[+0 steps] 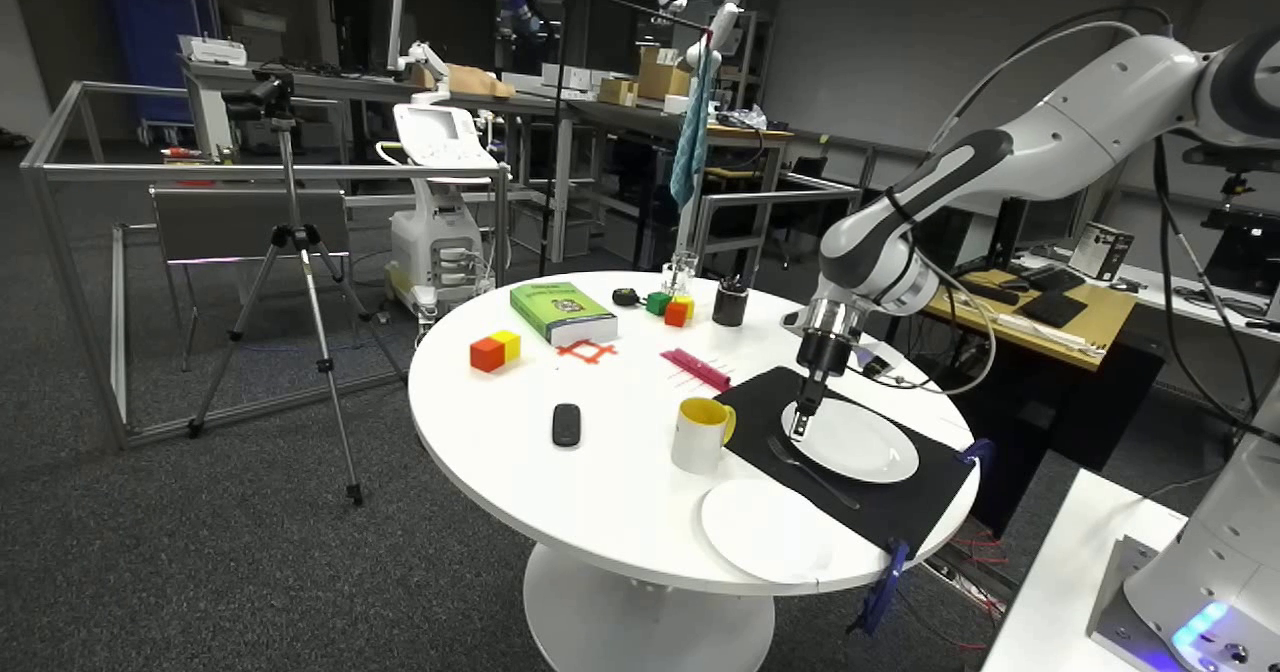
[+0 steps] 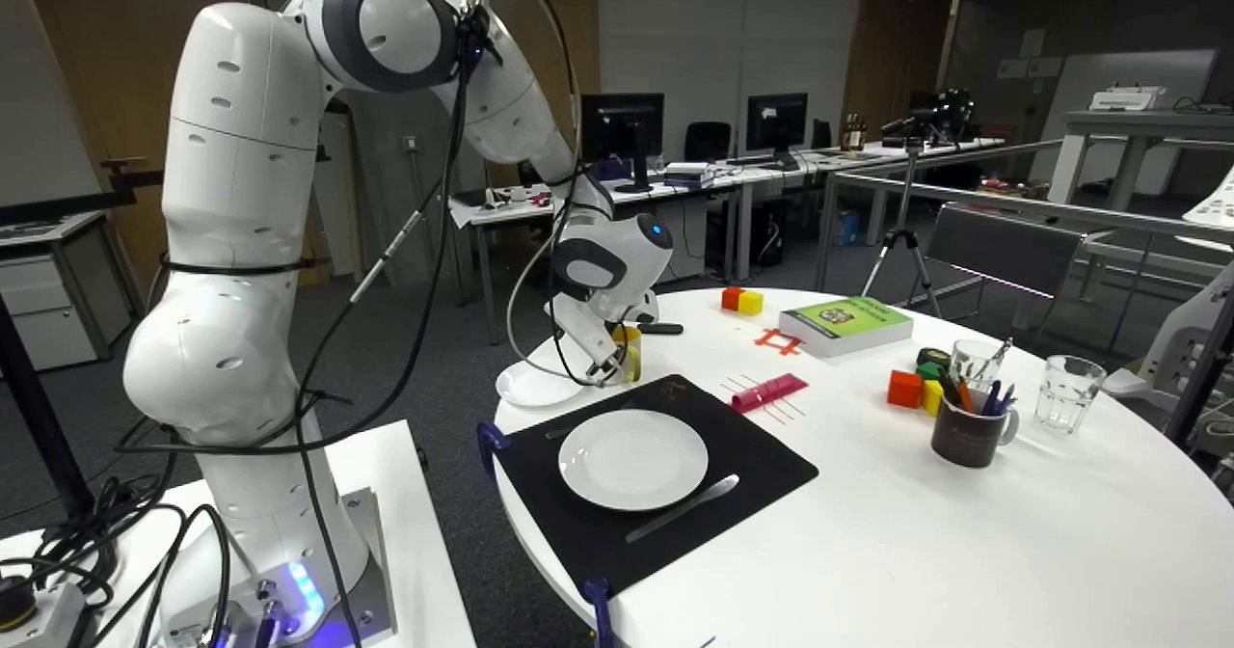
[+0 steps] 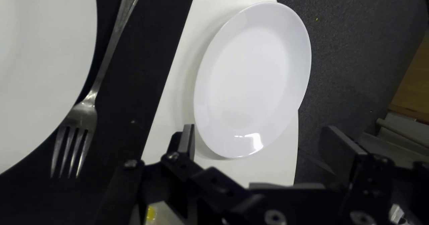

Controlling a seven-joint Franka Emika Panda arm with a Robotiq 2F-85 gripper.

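My gripper [image 3: 259,131] stands wide open with nothing between its fingers. In the wrist view a small white plate [image 3: 251,81] lies beyond the fingertips on the white table, close to its edge; the left finger [image 3: 186,139] appears beside the plate's rim. A larger white plate [image 2: 633,460] rests on a black mat [image 2: 752,450]. Beside it lie a fork [image 3: 88,102] and a knife [image 2: 683,509]. A white mug with a yellow inside [image 1: 700,437] stands near the small plate [image 1: 765,530]. In an exterior view the wrist mostly hides the gripper and partly covers the mug [image 2: 631,354].
Blue clamps [image 1: 885,587] grip the table edge at the mat. Farther off are a green book [image 2: 848,320], coloured cubes [image 1: 495,352], a black oblong device [image 1: 566,425], a pink piece [image 2: 769,391], a dark pen mug [image 2: 969,436] and drinking glasses [image 2: 1068,392].
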